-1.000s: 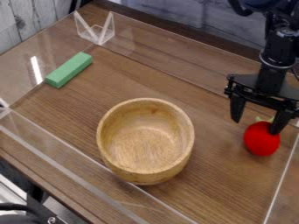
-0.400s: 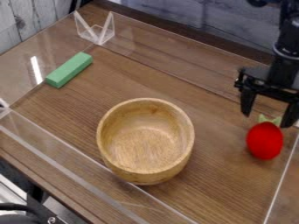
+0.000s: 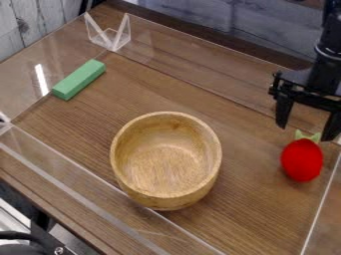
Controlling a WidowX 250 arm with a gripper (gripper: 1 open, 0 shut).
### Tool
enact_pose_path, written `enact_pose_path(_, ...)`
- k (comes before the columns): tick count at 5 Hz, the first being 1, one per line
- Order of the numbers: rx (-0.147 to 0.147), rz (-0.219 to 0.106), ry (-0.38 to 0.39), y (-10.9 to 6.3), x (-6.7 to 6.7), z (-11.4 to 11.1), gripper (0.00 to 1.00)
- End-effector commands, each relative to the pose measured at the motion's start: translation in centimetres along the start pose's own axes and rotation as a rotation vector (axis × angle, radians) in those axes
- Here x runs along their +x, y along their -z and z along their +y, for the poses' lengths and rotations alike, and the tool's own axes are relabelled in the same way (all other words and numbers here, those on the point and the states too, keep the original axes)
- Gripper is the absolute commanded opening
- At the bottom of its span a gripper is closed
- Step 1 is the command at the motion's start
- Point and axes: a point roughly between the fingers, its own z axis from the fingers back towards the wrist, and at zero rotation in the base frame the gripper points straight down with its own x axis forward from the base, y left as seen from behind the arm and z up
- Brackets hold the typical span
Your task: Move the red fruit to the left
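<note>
1 red fruit (image 3: pixel 302 159) lies beside a round wooden bowl (image 3: pixel 166 159).

We find no readable text, label, brand, number or sign on anything in this view of the desk (image 3: pixel 253 100).

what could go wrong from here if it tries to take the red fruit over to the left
The red fruit lies near the clear side wall, so one finger of the open end effector may clip that wall on the way down. The fruit looks round, so it could slip or roll. The wooden bowl stands in the leftward path; a low carry might knock it.
</note>
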Motion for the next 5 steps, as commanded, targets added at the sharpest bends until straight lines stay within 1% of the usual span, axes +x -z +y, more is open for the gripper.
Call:
enact_pose_path(1, -0.023, -0.054, 0.02, -1.1, 0.3, -0.2, 1.0)
enact_pose_path(2, -0.021, -0.045, 0.053, 0.0, -0.5, 0.0, 1.0)
enact_pose_path(3, -0.032, -0.047, 0.099, 0.7, -0.7, -0.3, 1.0)
enact_pose_path(4, -0.031, -0.044, 0.114, 1.2, -1.2, 0.5, 0.0)
enact_pose_path(5, -0.044, -0.078, 0.122, -0.6, -1.5, 1.7, 0.0)
